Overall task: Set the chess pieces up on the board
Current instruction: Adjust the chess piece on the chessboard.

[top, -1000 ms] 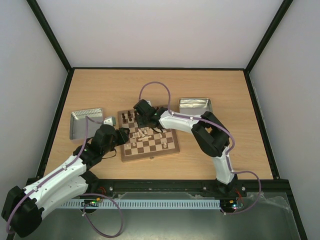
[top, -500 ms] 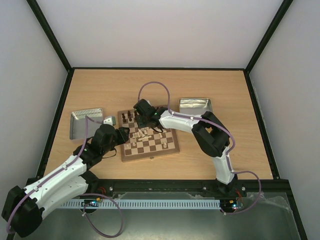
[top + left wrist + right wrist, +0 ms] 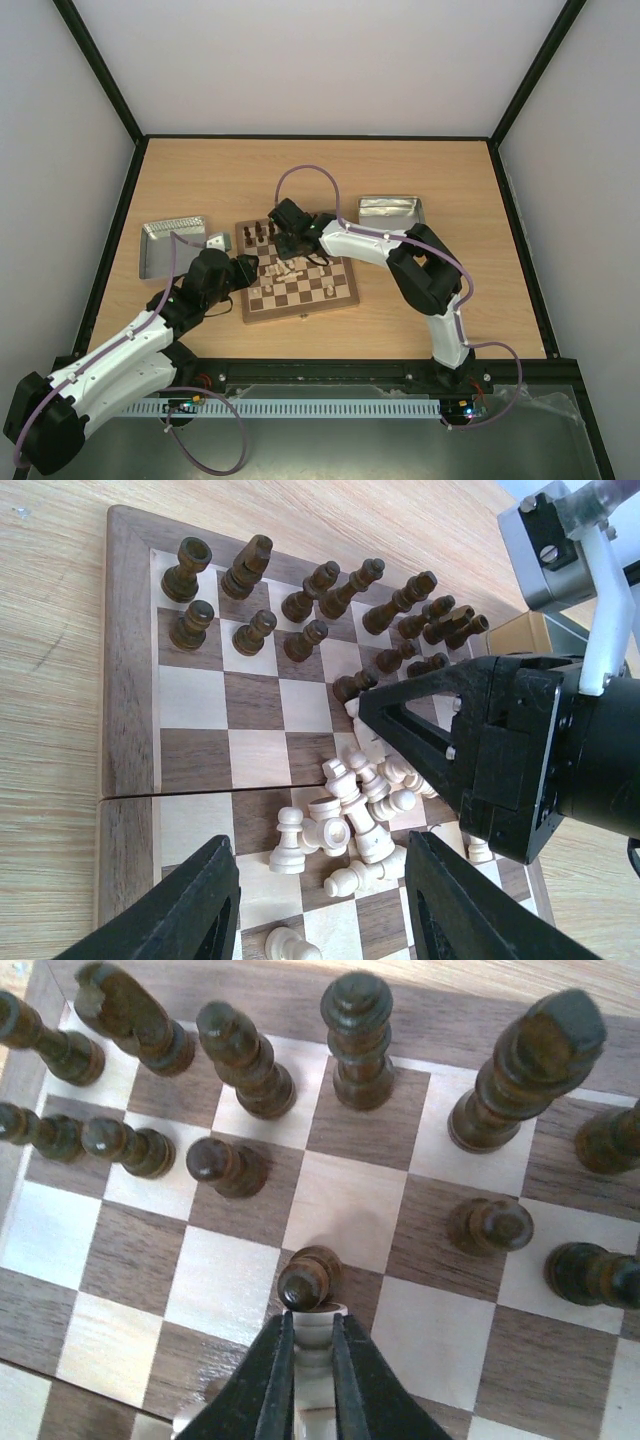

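Observation:
The board (image 3: 300, 313) lies mid-table, with dark chessmen standing along its far rows (image 3: 300, 605). The pale chess pieces (image 3: 360, 810) lie mostly tipped over in a heap on the board's middle squares, one pawn (image 3: 285, 842) upright. My left gripper (image 3: 325, 910) hangs open just above the near side of that heap, holding nothing. My right gripper (image 3: 315, 1335) is shut on one pale piece (image 3: 314, 1328), pinched between its fingertips. A dark pawn (image 3: 308, 1278) stands right against that piece's far side.
A square metal tin (image 3: 170, 245) sits left of the board and another (image 3: 390, 212) to its right rear. The right arm's black wrist (image 3: 530, 750) hangs over the heap's far right. Standing dark pieces (image 3: 360, 1030) crowd the squares beyond the right gripper.
My right gripper's jaws have closed on the pale piece, and the arm has shifted slightly. The left arm has stayed where it was.

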Robot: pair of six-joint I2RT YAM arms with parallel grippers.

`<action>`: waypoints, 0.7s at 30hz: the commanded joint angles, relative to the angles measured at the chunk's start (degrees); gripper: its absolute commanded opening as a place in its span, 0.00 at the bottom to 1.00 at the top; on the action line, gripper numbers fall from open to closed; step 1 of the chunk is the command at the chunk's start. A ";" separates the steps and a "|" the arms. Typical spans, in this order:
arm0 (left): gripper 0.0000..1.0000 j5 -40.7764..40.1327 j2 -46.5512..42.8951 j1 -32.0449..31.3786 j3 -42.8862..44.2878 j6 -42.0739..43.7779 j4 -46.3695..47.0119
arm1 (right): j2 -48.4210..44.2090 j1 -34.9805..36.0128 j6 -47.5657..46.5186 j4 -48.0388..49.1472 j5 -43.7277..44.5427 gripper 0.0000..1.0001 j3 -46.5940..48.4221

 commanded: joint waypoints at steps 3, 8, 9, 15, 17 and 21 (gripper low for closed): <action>0.48 0.39 -0.41 0.47 -0.54 0.18 0.55 | -0.75 0.22 -0.08 -4.92 0.75 0.17 0.87; 0.48 0.51 -0.54 0.52 -0.57 0.18 0.34 | 0.74 0.18 0.07 -3.63 2.42 0.20 2.45; 0.48 0.48 -0.58 0.47 -0.60 0.18 0.29 | 0.93 0.24 -0.01 -3.50 2.87 0.21 2.66; 0.48 0.53 -0.76 0.58 -0.59 0.18 0.23 | 2.76 0.20 -0.77 -2.99 3.72 0.20 3.83; 0.48 0.50 -0.82 0.62 -0.69 0.15 0.26 | 3.12 0.24 -1.01 -2.70 3.96 0.17 3.87; 0.48 0.53 -0.76 0.60 -0.83 0.11 0.28 | 3.42 0.21 -1.62 -1.36 4.48 0.12 3.59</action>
